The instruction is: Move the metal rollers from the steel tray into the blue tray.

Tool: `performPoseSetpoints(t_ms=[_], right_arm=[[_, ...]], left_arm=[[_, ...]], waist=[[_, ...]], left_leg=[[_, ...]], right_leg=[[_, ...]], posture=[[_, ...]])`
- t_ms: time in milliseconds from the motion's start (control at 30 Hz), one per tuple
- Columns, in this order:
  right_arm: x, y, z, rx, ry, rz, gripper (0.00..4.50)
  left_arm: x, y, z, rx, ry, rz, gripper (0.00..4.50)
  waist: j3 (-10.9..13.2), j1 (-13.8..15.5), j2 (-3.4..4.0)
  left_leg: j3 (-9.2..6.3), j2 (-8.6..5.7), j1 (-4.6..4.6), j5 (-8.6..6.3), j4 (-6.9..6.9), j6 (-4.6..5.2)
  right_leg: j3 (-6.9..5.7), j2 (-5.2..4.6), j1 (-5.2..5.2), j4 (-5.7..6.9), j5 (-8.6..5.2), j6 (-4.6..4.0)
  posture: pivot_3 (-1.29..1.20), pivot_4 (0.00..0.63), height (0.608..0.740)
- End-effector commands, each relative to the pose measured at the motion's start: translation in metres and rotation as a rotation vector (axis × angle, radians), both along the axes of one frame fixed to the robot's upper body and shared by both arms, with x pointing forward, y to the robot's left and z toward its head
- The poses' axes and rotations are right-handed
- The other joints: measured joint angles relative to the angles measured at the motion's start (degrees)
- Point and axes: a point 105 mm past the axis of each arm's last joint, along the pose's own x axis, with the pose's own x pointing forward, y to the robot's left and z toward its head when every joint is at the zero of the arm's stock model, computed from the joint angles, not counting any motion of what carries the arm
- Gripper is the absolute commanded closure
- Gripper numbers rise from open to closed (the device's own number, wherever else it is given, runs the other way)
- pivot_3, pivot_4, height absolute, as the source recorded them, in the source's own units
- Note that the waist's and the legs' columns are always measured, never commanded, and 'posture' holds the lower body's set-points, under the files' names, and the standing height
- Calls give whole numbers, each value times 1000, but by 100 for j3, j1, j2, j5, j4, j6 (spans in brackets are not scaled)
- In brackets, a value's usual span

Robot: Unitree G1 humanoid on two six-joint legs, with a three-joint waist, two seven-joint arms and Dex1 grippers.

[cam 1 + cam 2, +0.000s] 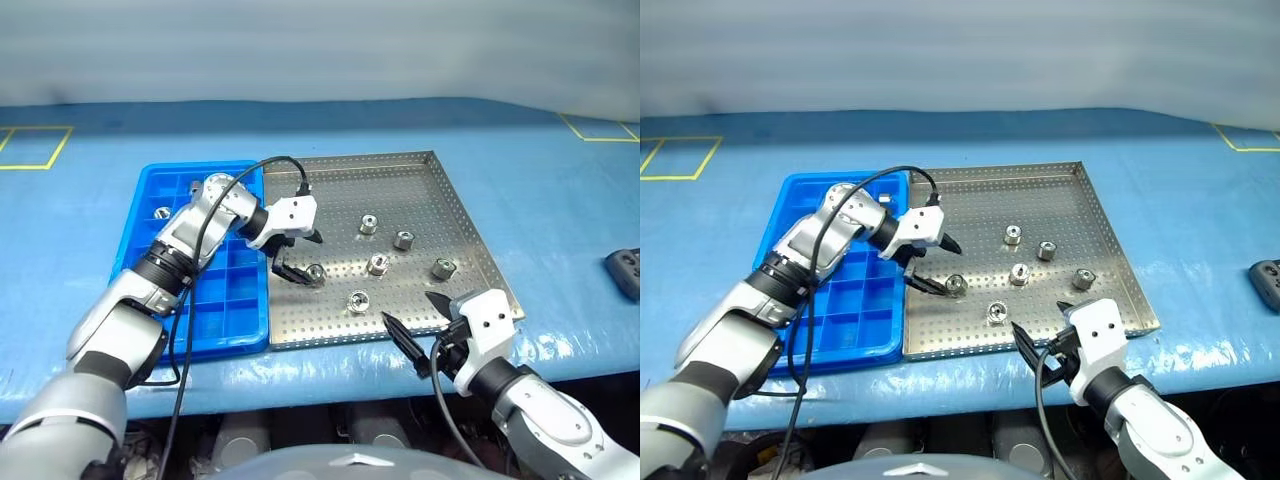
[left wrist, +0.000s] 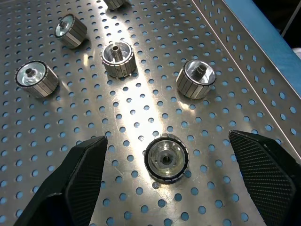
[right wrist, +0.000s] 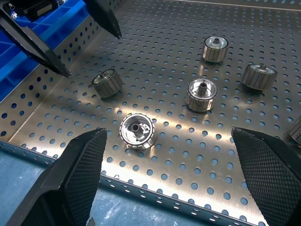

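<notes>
1. Blue tray sits at the bench's left, touching the steel tray's left rim. One roller already sits in a far-left compartment; another sits at the back right; the nearer compartments look empty.
2. Left gripper hangs over the steel tray's left edge, fingers spread wide, holding nothing. The nearest roller stands on its flat end between the fingertips but is not yet touched.
3. Steel tray holds six rollers in its middle and near half: that one, one near the front edge, then three further in, and the rightmost toward the right rim.
4. Right gripper hovers just off the tray's front-right corner, fingers wide apart, empty.
5. Handling, my read: solid metal, so rigid, heavy for their size, not fragile. Polished ends will be slippery; the ribbed barrel offers better bite.
6. Take hold across the ribbed barrel, pads on opposite sides. A roller standing on end can tip over if nudged by one finger first, so centre it before closing.
7. Perforated floor is flat and hard; fingertips can go right down beside the part.
</notes>
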Motion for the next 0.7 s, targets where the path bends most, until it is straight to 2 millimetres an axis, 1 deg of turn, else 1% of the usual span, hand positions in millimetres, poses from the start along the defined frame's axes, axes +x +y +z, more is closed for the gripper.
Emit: performPoseSetpoints(t_ms=[33,133,467,600,667,700], right_arm=[[0,4,12,10,-62,0,24],[0,5,12,15,-64,-2,24],[-1,3,12,16,-70,-21,24],[0,3,13,16,-74,-24,24],[-1,2,13,15,-76,-29,24],[-1,2,13,14,-76,-31,7]], left_arm=[[4,-10,5,27,-55,-52,0],[5,-11,-4,65,-70,-70,0],[12,-18,-22,125,-101,-81,0],[18,-16,-34,217,-179,-106,0],[16,-18,-37,219,-175,-117,0],[16,-19,-37,220,-176,-123,175]], waist=[[0,-1,0],[0,-20,0],[-1,-55,-1],[-1,-59,-1],[-2,-62,-2],[-5,-61,0]], left_leg=[[0,0,0,0,0,0],[0,0,-1,0,2,0],[0,-1,-1,0,2,0],[1,-1,-1,0,2,0],[0,0,0,0,2,0],[1,0,0,0,2,0]], right_leg=[[0,0,0,0,0,0],[1,0,1,0,0,1],[1,0,0,1,1,1],[1,0,0,2,1,1],[2,0,1,2,1,1],[2,0,1,2,1,2]], posture=[[-79,150,740],[-86,150,740],[-106,150,740],[-117,150,740],[-121,150,740],[-121,150,740]])
